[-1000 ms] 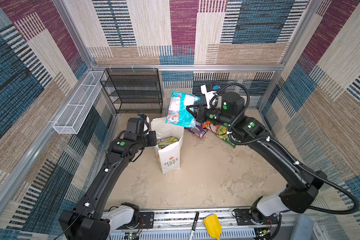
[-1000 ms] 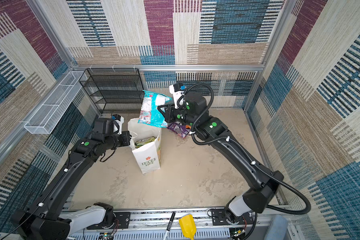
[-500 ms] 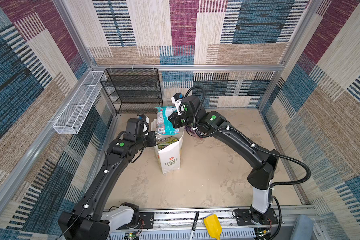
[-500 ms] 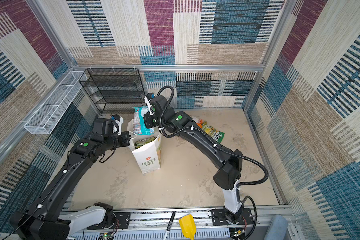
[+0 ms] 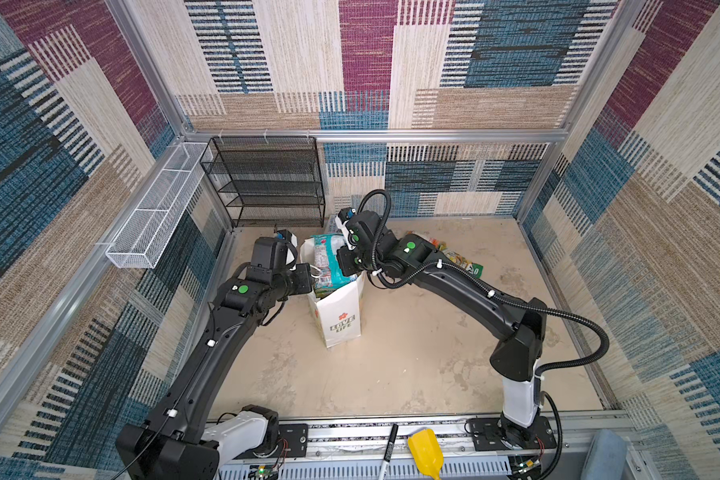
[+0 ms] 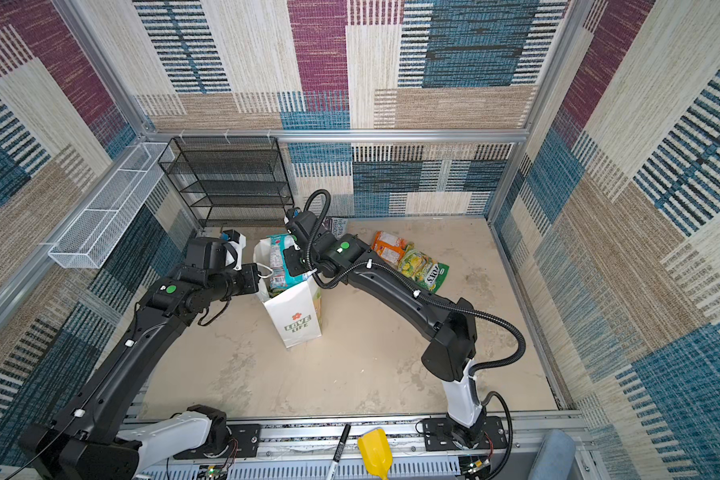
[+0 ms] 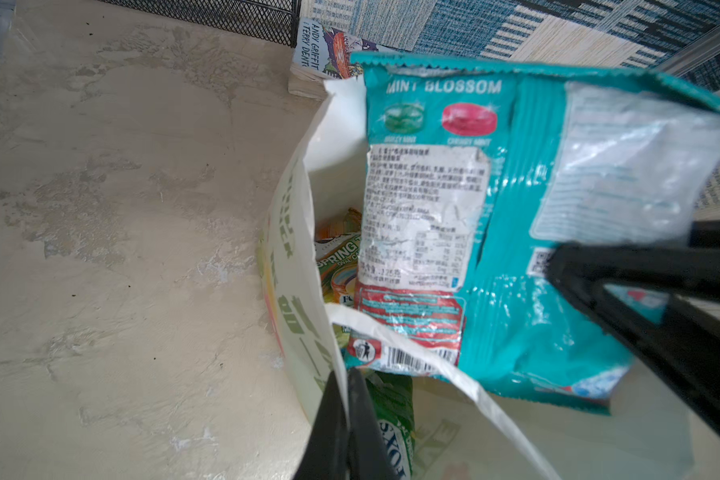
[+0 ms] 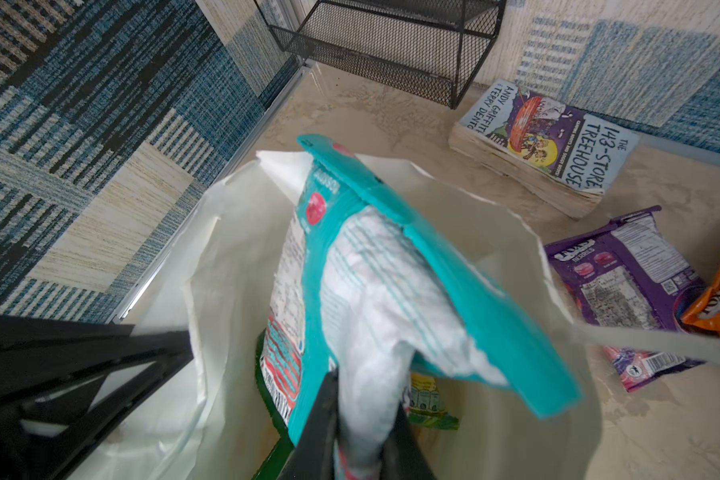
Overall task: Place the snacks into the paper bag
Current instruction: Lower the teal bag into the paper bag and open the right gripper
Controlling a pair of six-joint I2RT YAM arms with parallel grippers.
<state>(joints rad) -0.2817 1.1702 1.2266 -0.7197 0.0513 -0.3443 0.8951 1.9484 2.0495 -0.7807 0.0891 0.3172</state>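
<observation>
- White wire basket (image 5: 154,216) is fixed to the left wall. A black mesh rack (image 5: 267,183) stands beside it against the back wall.
- My left pincer (image 7: 344,386) is closed, its jaws pinching the rim of the paper bag (image 5: 337,316).
- The paper bag stands upright at mid-floor with its mouth open and its "LOVE LIFE" side facing the camera head.
- Green snacks (image 7: 398,415) lie inside the bag; I cannot tell how many.
- The teal packet (image 7: 516,249), marked "MINT BLOSSOM", is tilted. Its lower end is inside the bag's mouth and its upper end is above the rim.
- My right pincer (image 8: 362,432) is clamped on the teal packet, reaching in from the bag's right.
- The book (image 8: 558,141) lies flat by the back wall, behind the bag.
- On the floor right of the bag, outside it, lie the purple packet (image 8: 624,282), the orange packet (image 6: 389,247) and the yellow-green packet (image 6: 422,270), lettered "FOX'S". All three lie close together.
</observation>
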